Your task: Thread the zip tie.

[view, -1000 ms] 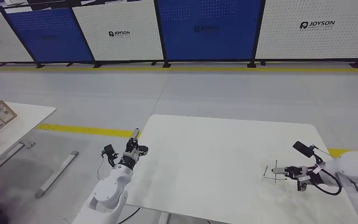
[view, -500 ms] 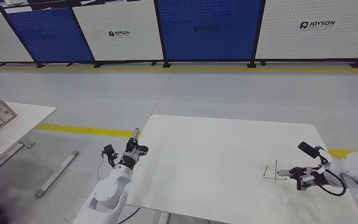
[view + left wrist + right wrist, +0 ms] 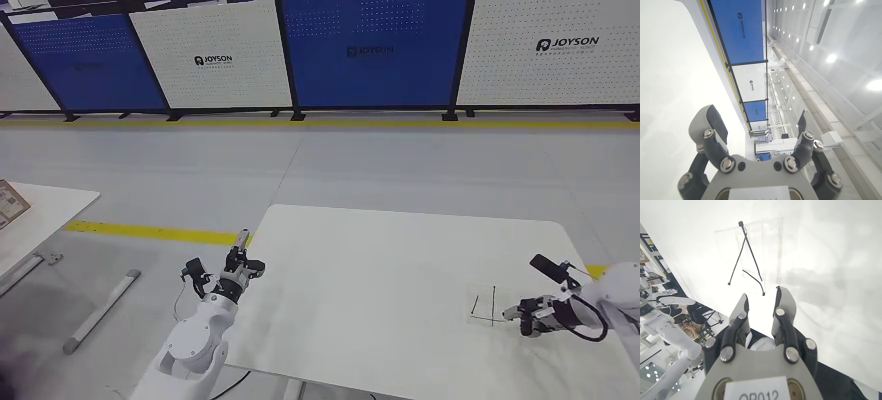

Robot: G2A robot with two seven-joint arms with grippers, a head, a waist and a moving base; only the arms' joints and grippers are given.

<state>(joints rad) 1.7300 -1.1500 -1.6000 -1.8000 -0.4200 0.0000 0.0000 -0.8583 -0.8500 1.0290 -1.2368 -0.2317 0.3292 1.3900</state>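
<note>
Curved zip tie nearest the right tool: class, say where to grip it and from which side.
Probably behind its head, from above: the curved zip tie lies flat on the table, that end faces the open right tool, clear of the two crossed ties.

surface: white table (image 3: 400,300) | on it: three black zip ties (image 3: 752,255), near right edge | under them: seemingly a clear sheet (image 3: 770,247)

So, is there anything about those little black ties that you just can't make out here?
- Top view: the zip ties are thin lines, too small to find their heads.
- Right wrist view: two ties cross close to one head; too fine to tell whether a tail passes through it.
- Right wrist view: the clear sheet under them fades into glare, so its near edge is lost.
</note>
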